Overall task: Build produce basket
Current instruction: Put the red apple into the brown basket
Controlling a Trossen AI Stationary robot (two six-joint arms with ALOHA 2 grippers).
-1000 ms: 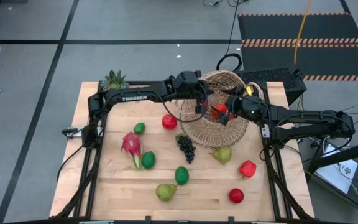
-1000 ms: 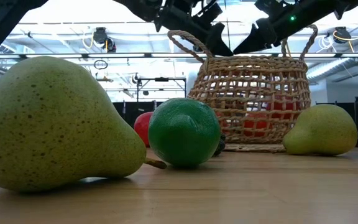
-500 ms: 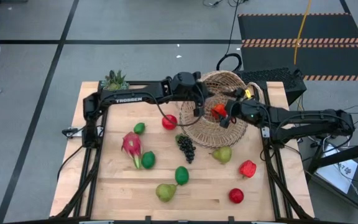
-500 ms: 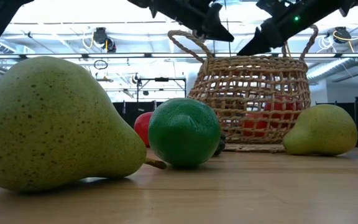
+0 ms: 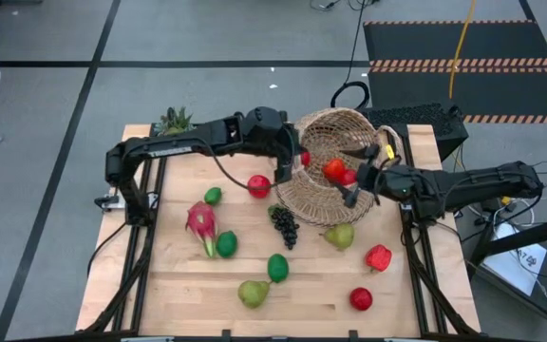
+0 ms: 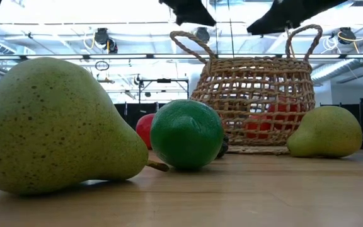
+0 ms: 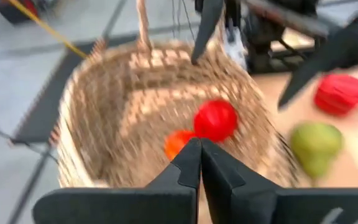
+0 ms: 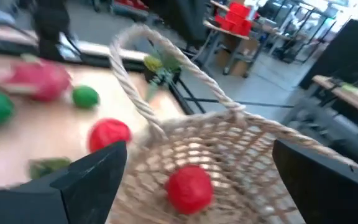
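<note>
1. The basket point(image 5: 335, 163) stands at the far middle of the worktop point(image 5: 174, 285), between the two arms, its loop handles upright in the low view.
2. Inside it lie two red fruits point(image 5: 333, 170) and an orange piece point(image 7: 178, 142), seen through the weave from table height.
3. The left pincer point(image 5: 291, 163) hangs just outside the basket's left rim, its fingers pressed together and holding nothing.
4. The right pincer point(image 5: 357, 182) sits at the basket's right rim, fingers spread wide apart and empty.
5. Loose produce lies on the worktop: a red apple point(image 5: 258, 185) just left of the basket, dark grapes point(image 5: 284, 224) in front of it, a pear point(image 5: 340, 236) near its front right.
6. Further left lie a dragon fruit point(image 5: 201, 221) and two limes point(image 5: 214, 196); nearer the front edge lie another lime point(image 5: 277, 267), a pear point(image 5: 253, 293), and two red pieces point(image 5: 378, 257).
</note>
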